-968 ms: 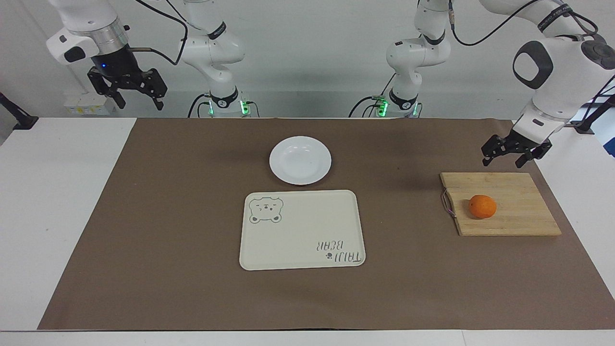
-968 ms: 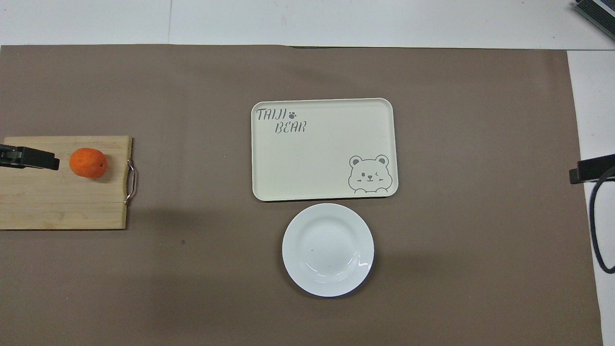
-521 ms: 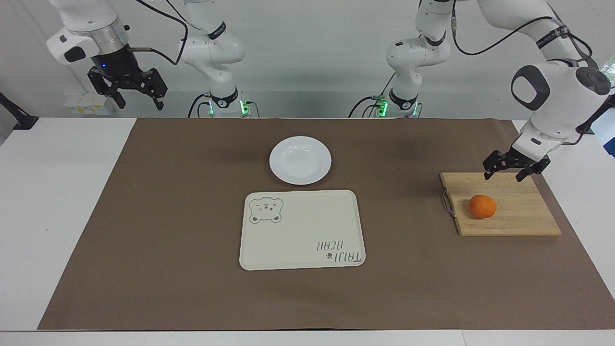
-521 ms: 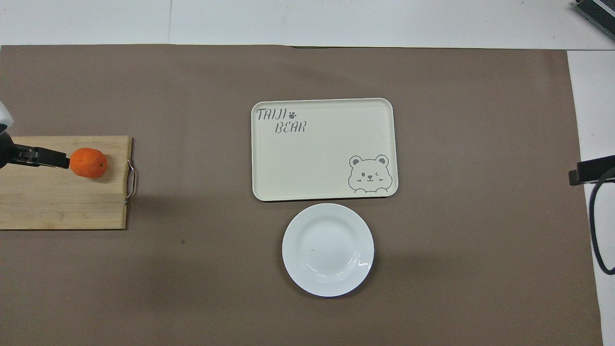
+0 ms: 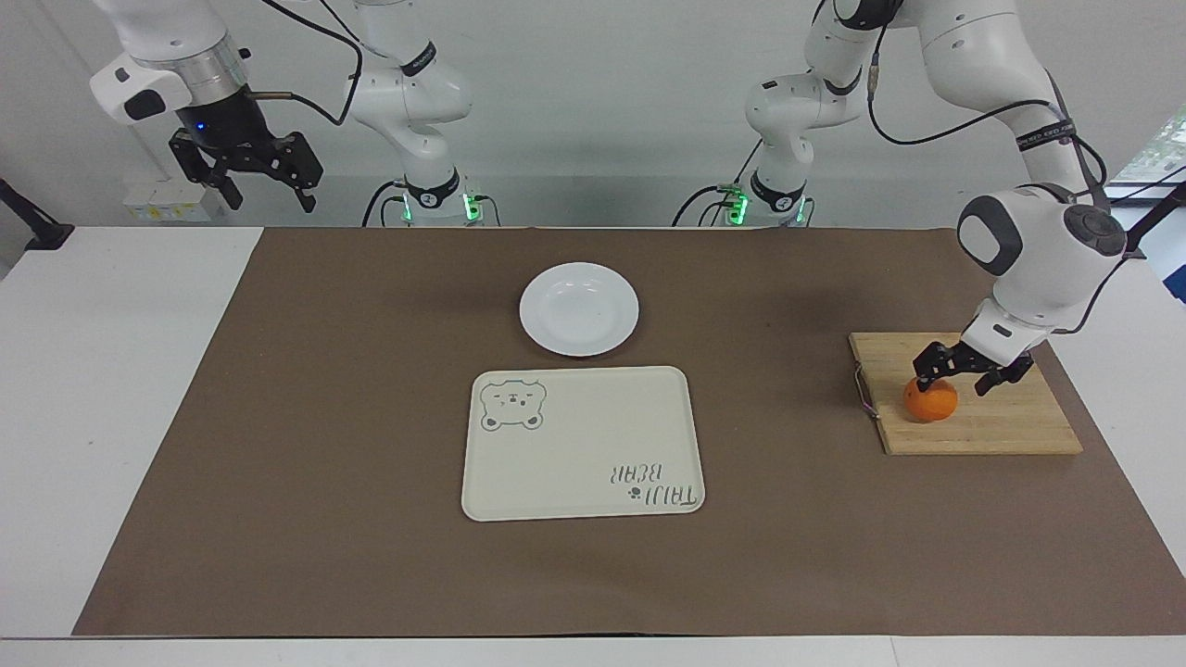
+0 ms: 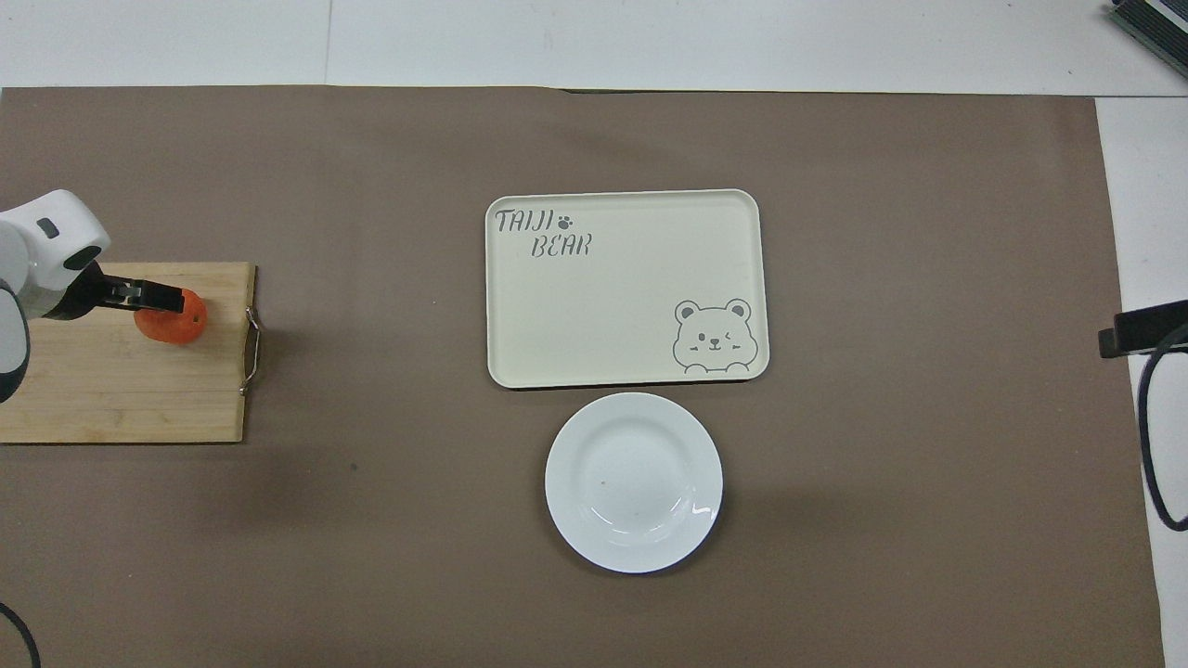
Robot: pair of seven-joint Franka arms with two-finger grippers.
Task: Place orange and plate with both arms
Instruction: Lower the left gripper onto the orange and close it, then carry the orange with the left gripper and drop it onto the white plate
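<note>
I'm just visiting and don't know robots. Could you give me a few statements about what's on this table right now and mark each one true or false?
1. The orange lies on the cutting board. True.
2. The plate sits on the tray. False: it rests on the brown mat beside the tray, nearer to the robots.
3. The left gripper is open, right over the orange. True.
4. The right gripper holds the plate. False: it waits open in the air, away from the plate.
5. The tray carries fruit. False: nothing lies on it.
</note>
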